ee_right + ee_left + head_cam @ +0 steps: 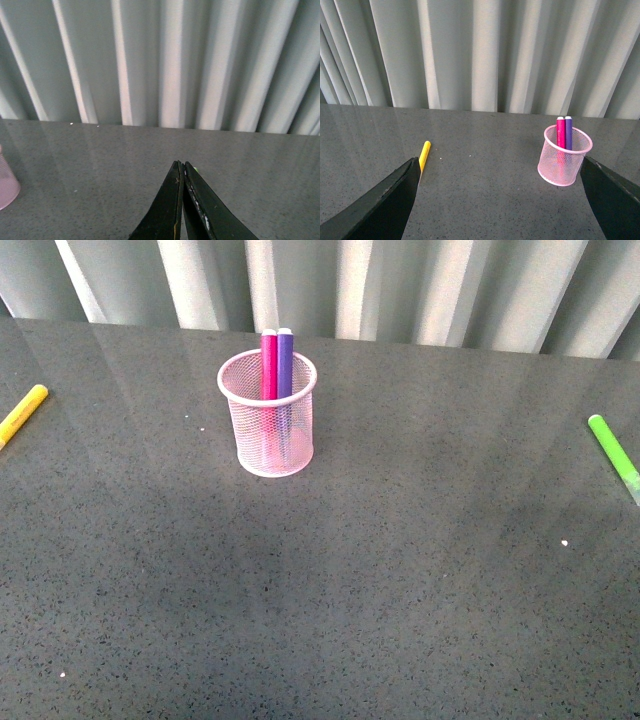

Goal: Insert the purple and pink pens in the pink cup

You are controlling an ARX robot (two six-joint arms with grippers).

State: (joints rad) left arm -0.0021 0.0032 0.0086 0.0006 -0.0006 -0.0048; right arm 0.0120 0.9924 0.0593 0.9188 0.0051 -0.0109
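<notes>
cup: pink cup (267,430) stood upright on tabletop (400,570), back-centre in front view, a bit left of middle, near the curtain (400,290). Also seen in left wrist view (564,162); only a sliver of it at frame edge in right wrist view (6,187).
pens: pink pen (269,365) + purple pen (285,362) both inside the cup, upright, side by side and touching, tops poking above the rim. Pink sat on robot's left of purple. Same order in left wrist view: pink (561,134), purple (568,133).
yellow marker: (22,414) lay flat on tabletop at far left edge of front view, well apart from cup. In left wrist view (424,154) it lay just beside one left finger.
green marker: (614,454) lay flat at far right edge, well apart from cup.
left gripper: (500,200) fingers (385,205) wide apart, nothing between them, above tabletop; cup showed near the other finger, not touching.
right gripper: (183,200) fingers (200,210) pressed together, nothing held.
arms: neither showed in front view.
</notes>
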